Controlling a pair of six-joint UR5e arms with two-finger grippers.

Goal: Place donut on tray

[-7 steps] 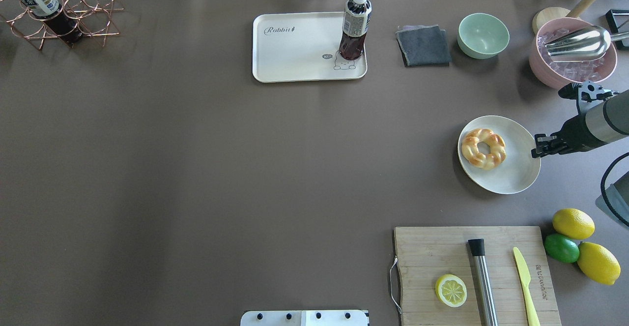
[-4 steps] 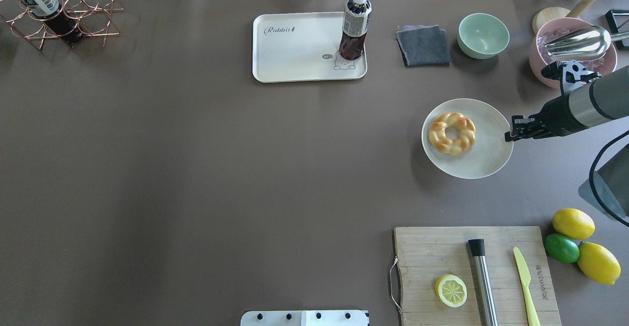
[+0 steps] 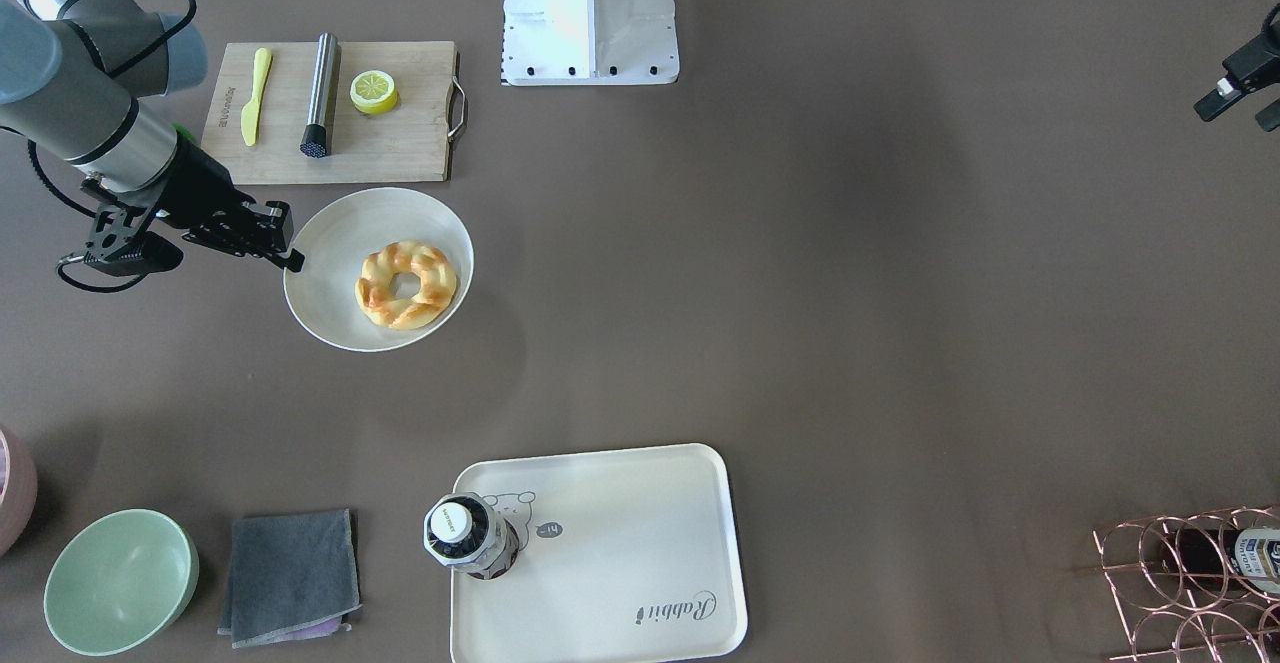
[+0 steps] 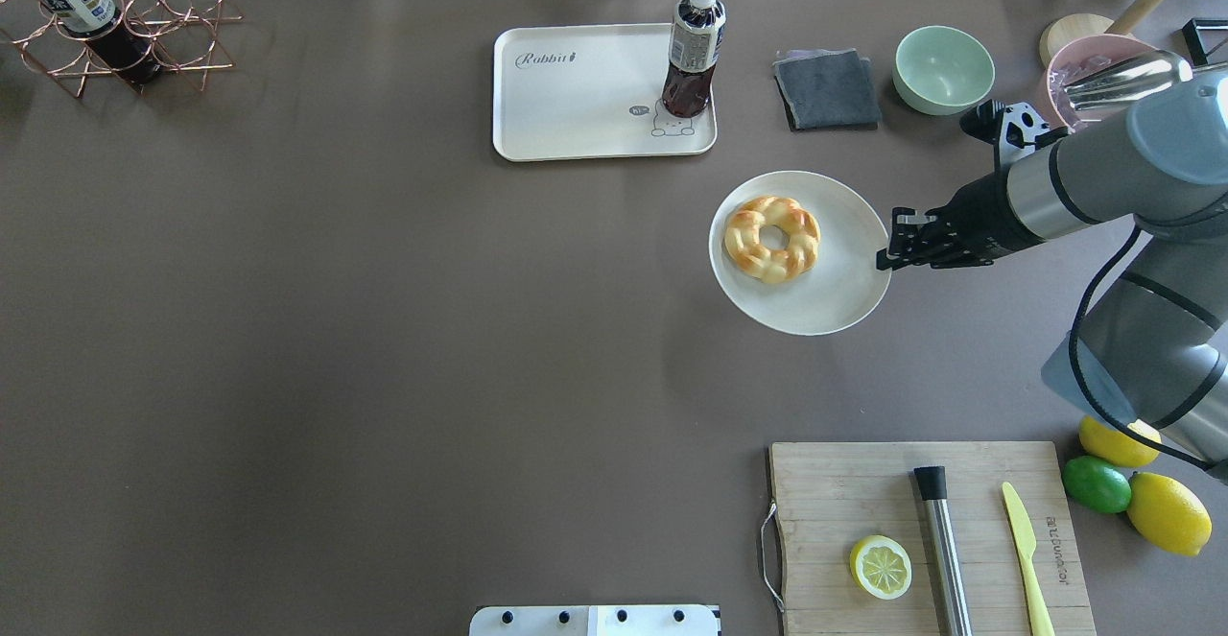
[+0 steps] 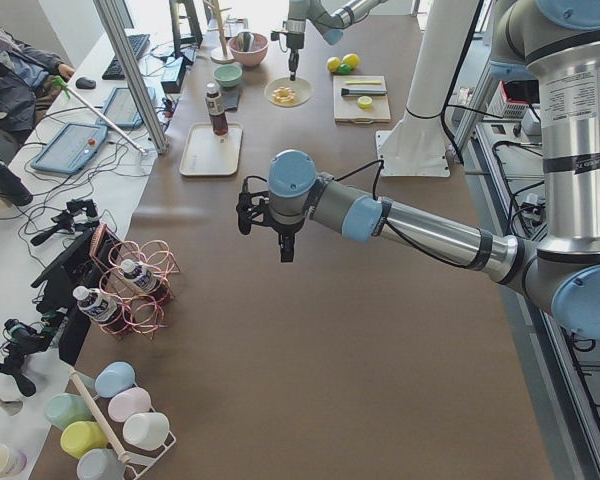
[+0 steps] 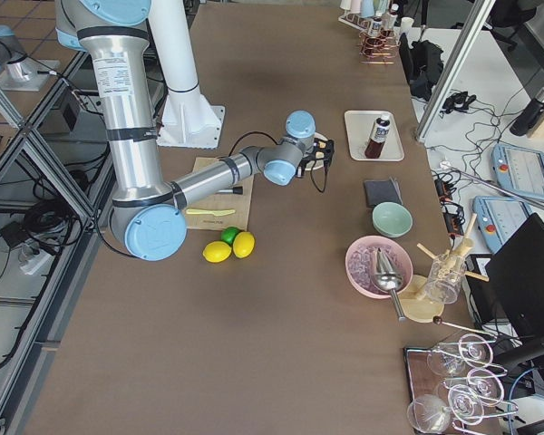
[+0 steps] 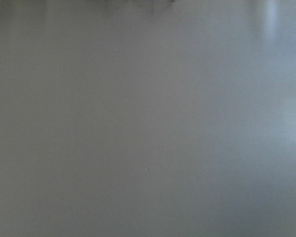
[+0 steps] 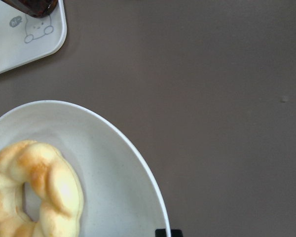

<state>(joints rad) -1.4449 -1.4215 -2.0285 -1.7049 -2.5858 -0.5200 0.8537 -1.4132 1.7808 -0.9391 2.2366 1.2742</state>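
The golden braided donut lies on a round white plate. My right gripper is shut on the plate's right rim and holds the plate a little above the table, just right of and nearer than the cream tray. In the front-facing view the donut, plate, gripper and tray all show. The right wrist view shows the donut, the plate and a tray corner. My left gripper hangs far off; its jaws are unclear.
A dark drink bottle stands on the tray's right end. A grey cloth, a green bowl and a pink bowl lie right of the tray. A cutting board with a lemon half sits near.
My right gripper has carried the plate with the donut to the left and farther away, toward the tray. The donut has stayed in place on the plate.
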